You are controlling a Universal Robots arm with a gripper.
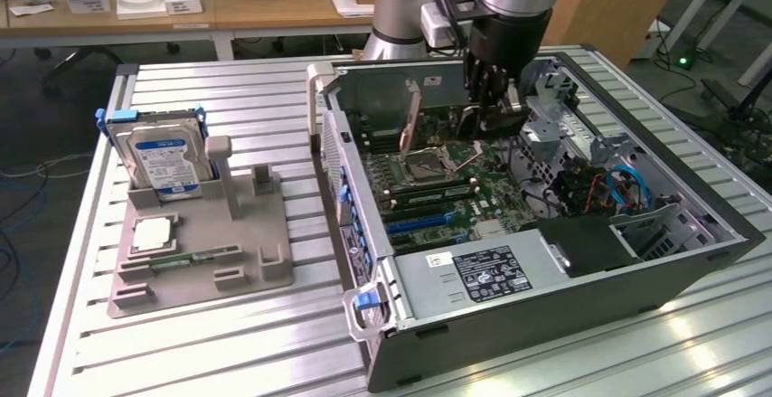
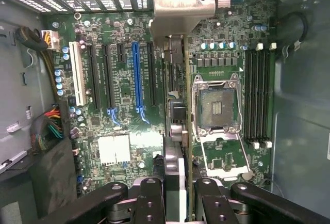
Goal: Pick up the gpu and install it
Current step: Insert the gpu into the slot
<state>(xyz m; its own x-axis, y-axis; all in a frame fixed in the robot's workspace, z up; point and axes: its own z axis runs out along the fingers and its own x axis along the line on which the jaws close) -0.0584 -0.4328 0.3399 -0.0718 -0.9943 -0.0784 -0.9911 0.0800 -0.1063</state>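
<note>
An open desktop computer case (image 1: 675, 261) lay on its side on a slatted metal table (image 1: 241, 343). 1 robot arm reached in from above, its wrist pointing straight down over the motherboard (image 1: 465, 189), near the far end of the case. The gripper (image 1: 493, 118) was clenched on the gpu (image 2: 174, 111), its 2 black fingers (image 2: 149, 203) pinching the card's flat faces. The card hung on edge, with its silver bracket (image 2: 181, 2) at the end away from the fingers. It sat over the board between the long blue slot (image 2: 138, 74) and the empty CPU socket (image 2: 219, 108). Whether its lower edge touched a slot could not be told. The card looked light, stiff and fragile, best held by its flat faces or bracket and clear of the connector edge. A hard drive (image 1: 166, 157) stood in a grey holder (image 1: 205, 279) at the exterior view's left, well apart from the case.
</note>
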